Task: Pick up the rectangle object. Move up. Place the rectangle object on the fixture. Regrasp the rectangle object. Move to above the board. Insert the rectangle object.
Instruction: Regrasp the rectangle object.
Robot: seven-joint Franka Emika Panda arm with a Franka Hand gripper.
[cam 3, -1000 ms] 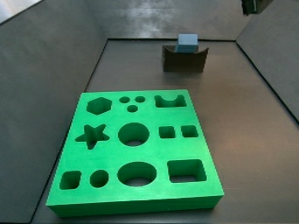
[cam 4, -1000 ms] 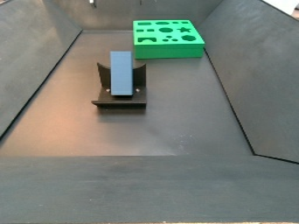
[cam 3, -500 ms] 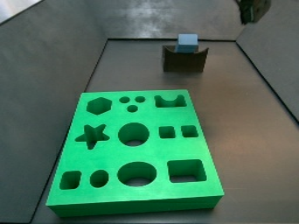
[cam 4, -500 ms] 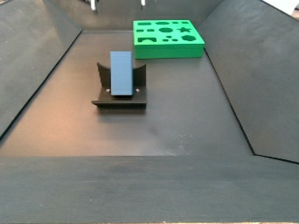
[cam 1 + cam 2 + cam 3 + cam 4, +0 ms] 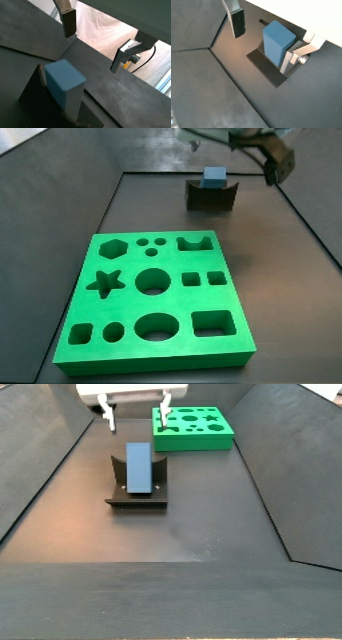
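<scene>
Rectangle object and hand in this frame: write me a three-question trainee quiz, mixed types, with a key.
1. True or false: the hand grips the rectangle object.
2. The rectangle object rests on: A) the board B) the fixture C) the floor.
3. In a side view, are the hand's fingers apart or together?

Key: 1. False; it hovers open above, empty. 2. B. 3. Apart.

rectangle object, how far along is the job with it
Done: the rectangle object sits on the fixture, untouched. In hand: the claw hangs open and empty above it, fingers spread, seemingly lining up the regrasp. Left: regrasp, carry above the board, insert; its holes are all empty.
</scene>
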